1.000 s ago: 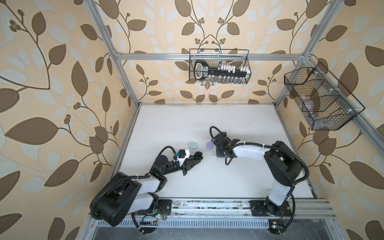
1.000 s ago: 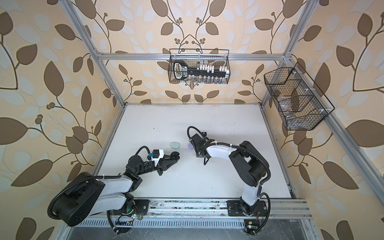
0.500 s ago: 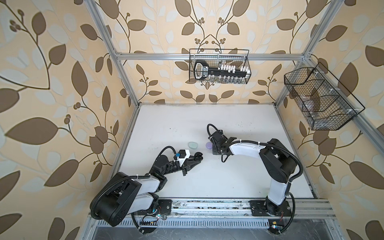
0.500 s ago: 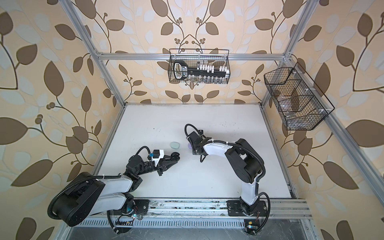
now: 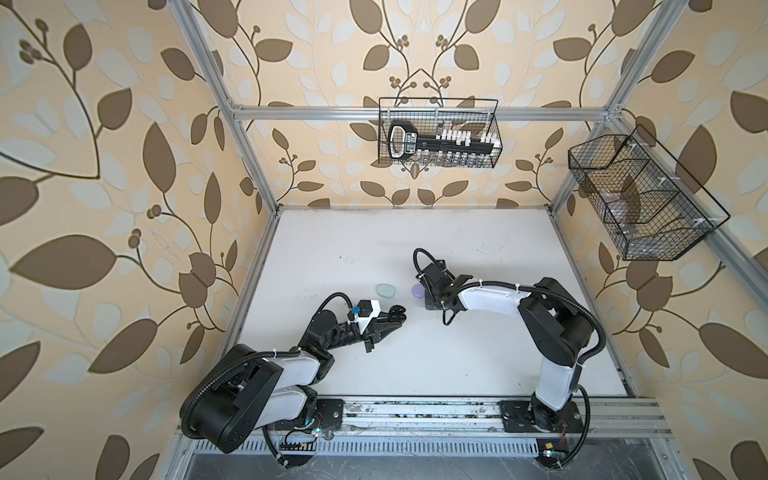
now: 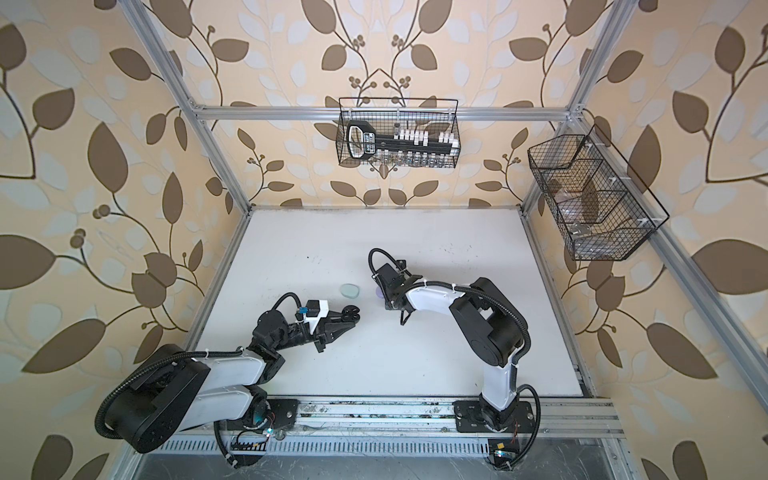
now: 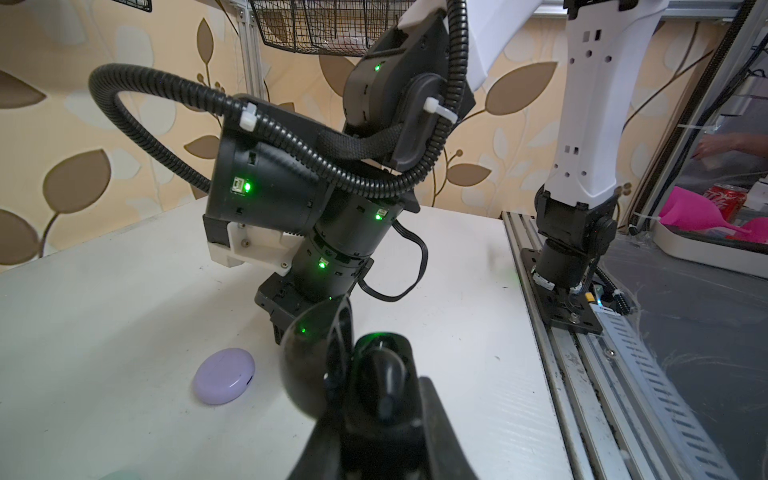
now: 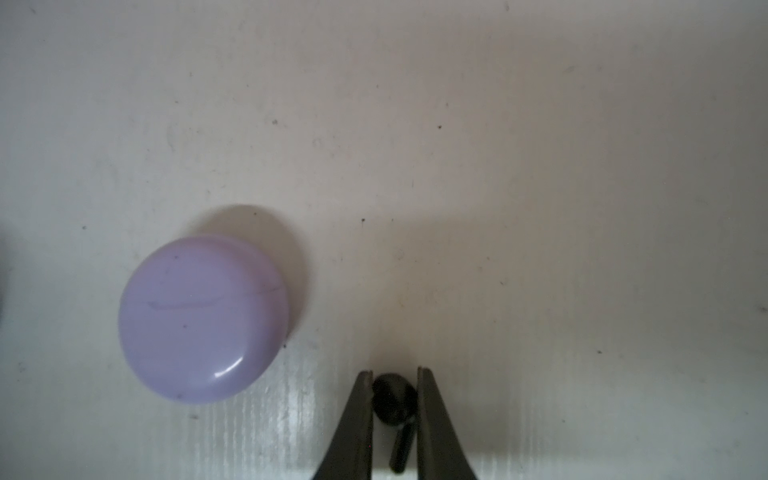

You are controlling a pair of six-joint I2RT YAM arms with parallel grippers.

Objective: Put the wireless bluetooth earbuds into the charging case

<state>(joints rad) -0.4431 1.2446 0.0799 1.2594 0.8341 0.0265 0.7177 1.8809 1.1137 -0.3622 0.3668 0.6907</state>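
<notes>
The right gripper [image 8: 394,372] is pinching the black earbud [image 8: 392,399] between nearly closed jaws, just beside the closed lilac case [image 8: 203,320]; the left gripper [image 5: 394,321] is clamping tight on an open black case [image 7: 316,365], sitting at seven o'clock from the lilac case in both top views; a mint case [image 5: 385,291] is lying at the lilac case's nine o'clock.

Left wrist view, right edge of frame: red can [image 7: 725,202] bears white Coca-Cola script (only part of the wording shows). Both top views, upper centre: black tool [image 5: 409,143] lying in the wire basket [image 5: 436,99] carries a white label; its print is too small to read.
</notes>
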